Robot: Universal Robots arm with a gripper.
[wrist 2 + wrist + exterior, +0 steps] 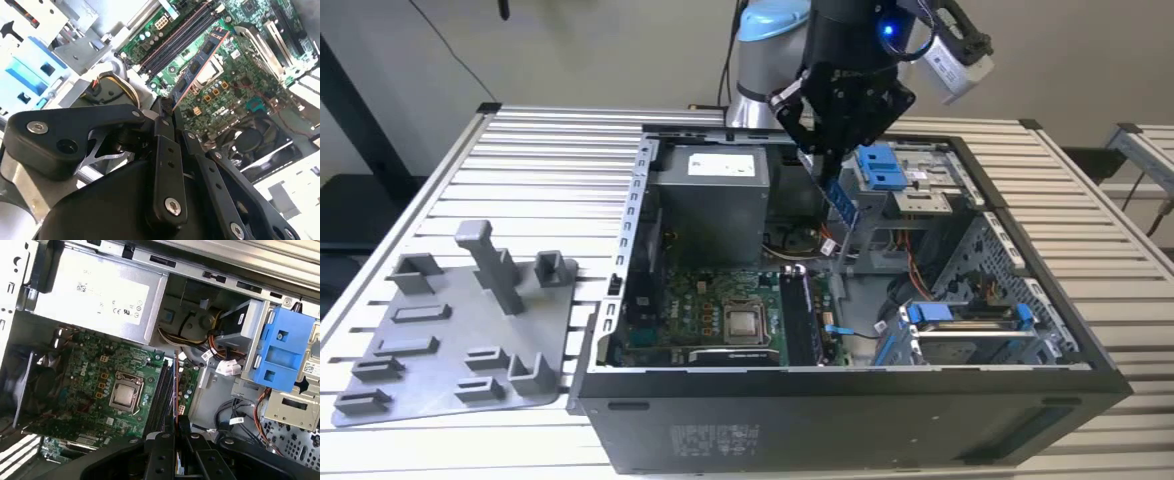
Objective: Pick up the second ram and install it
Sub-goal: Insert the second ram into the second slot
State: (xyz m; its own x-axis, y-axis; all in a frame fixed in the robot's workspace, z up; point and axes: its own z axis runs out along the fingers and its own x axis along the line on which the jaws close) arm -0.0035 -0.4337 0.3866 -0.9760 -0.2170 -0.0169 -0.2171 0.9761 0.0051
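second ram point(841, 206) | thin flat dark stick with blue label patches | pinched near its middle by the gripper point(831, 172) | hangs on edge, nearly upright, slightly tilted | in the air over the far half of the open computer case point(854, 400), not seated in a slot

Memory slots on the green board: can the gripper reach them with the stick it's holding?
Probably yes. The gripper holds the ram over the open case, and the memory slots lie uncovered below, with no cable seen crossing the way.
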